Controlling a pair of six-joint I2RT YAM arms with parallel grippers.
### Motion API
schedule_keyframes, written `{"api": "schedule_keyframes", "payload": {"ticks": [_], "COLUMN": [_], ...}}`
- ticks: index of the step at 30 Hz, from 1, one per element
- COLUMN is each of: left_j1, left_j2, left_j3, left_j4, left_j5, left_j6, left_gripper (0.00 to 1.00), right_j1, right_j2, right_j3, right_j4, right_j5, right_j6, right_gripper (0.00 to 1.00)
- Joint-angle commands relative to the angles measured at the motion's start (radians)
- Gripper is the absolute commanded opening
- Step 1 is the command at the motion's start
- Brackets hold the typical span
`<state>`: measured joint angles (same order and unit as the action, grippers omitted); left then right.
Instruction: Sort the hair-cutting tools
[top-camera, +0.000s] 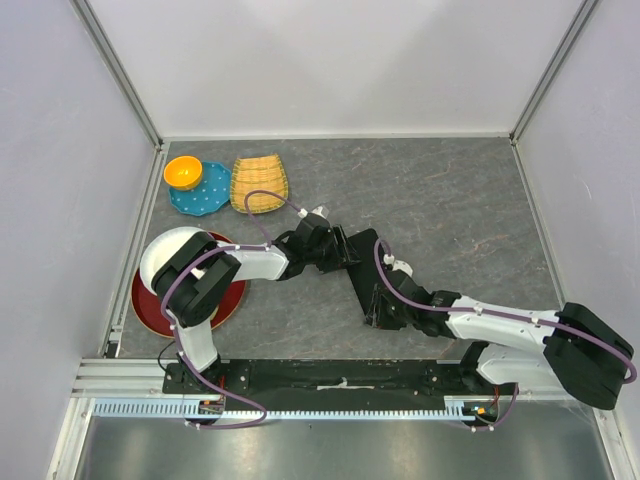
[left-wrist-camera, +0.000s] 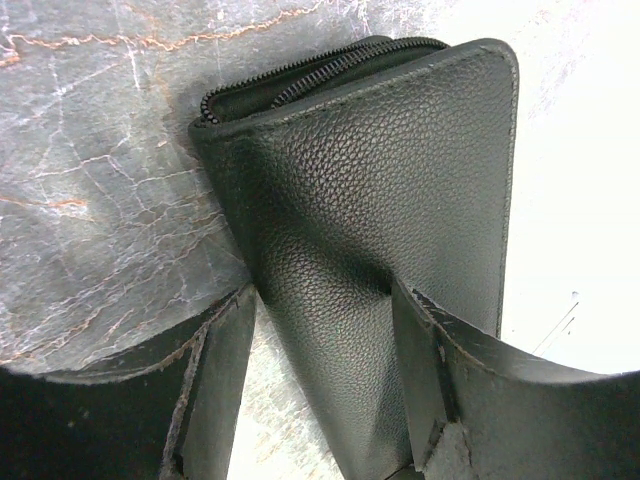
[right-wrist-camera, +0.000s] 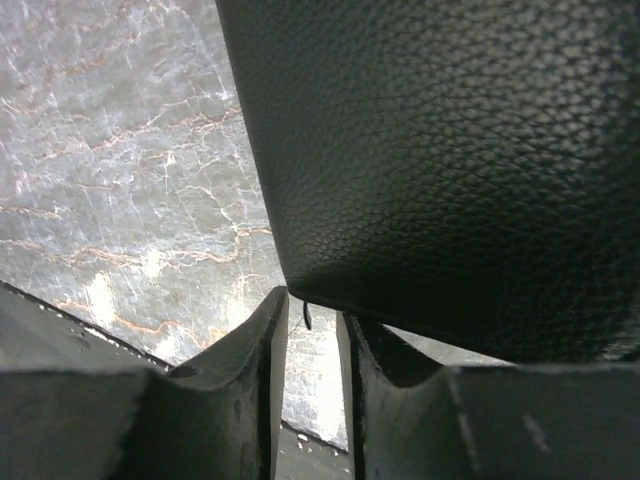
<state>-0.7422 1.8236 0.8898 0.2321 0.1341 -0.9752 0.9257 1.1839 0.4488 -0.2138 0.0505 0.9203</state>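
Against part-open left gripper, black zip case

Found no legible text, label, brand, number or sign: none on the black zip case, none on the stone-patterned table.

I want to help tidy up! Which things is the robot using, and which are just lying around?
In the job: black zip case, touched by the left gripper, with the right gripper at its edge.

Lying about: basket, blue plate, orange bowl, red tray, white bowl.
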Motion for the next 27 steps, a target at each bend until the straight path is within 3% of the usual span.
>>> {"api": "schedule_keyframes", "payload": {"ticks": [1,9,21,26,27], "left_j1": [-0.017,-0.019,-0.031,-0.048,-0.049], "left_j2": [0.049,0.048,0.031,0.065,0.071], "left_j3": [-0.011,-0.022,-0.103,-0.089,-0.083], "left_j4": [-0.108,-0.100,0.108,0.193,0.203], "left_j5": [-0.024,-0.014,0.076,0.099,0.102], "left_j6": [0.001,-0.003,-0.048,-0.089,-0.094], "left_gripper": [0.65,0.65,0.74,0.73,0.68], "right_j1": [0.005,0.018,0.018,0.018,0.018], "right_j2": [-0.038,-0.109,-0.176,-0.168,-0.168], "right_j3": [-0.076,-0.133,-0.084,-0.073,-0.074], "right_j4": [0.157,0.233,0.287,0.315,0.324], "right_j5": [0.094,0.126,0.060,0.020,0.017], "right_j6": [0.078,0.123,0.092,0.094,0.094], "right_gripper": [0.29,0.01,0.00,0.00,0.00]}}
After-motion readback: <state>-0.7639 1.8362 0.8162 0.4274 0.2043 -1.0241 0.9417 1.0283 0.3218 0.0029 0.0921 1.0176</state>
